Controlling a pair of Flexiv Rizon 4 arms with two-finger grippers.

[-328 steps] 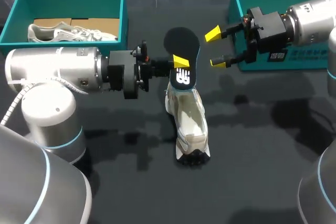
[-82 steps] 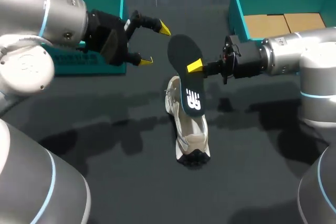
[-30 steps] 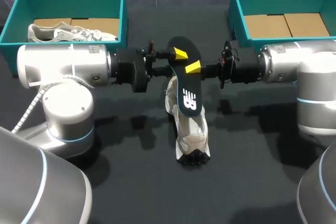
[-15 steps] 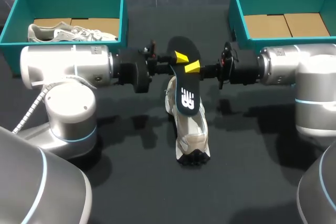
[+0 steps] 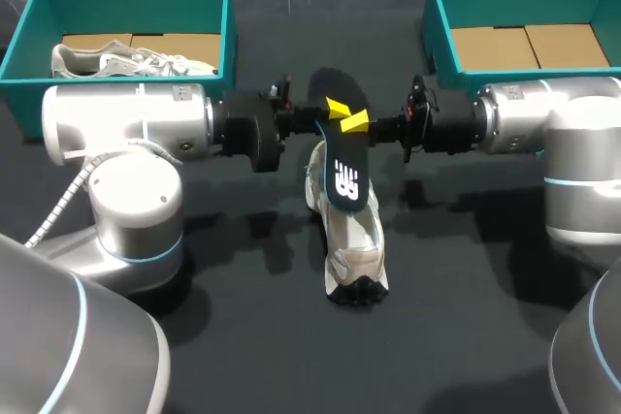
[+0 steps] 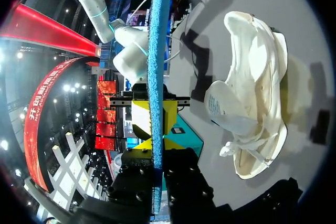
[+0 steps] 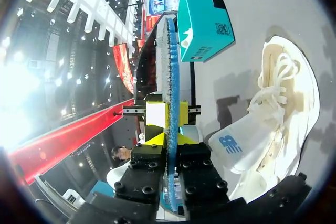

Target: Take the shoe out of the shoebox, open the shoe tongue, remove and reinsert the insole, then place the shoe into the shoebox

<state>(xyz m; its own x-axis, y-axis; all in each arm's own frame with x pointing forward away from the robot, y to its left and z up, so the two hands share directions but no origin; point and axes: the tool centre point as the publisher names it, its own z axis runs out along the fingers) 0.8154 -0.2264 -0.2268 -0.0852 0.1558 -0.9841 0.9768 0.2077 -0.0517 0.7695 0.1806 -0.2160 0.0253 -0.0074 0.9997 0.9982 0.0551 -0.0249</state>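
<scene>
Currently the dark foam insole with a blue underside [image 5: 340, 157] hangs slanted over the white laced sneaker [image 5: 351, 239], which lies on the black table [image 5: 243, 336], and the insole's lower printed end is still well above the shoe's opening. The left gripper [image 5: 339, 108] and the right gripper [image 5: 355, 121] both pinch its upper half from opposite edges, equally near. Its long axis runs nearly along the shoe's, so I judge the reinsertion needs a push downward along this line.
</scene>
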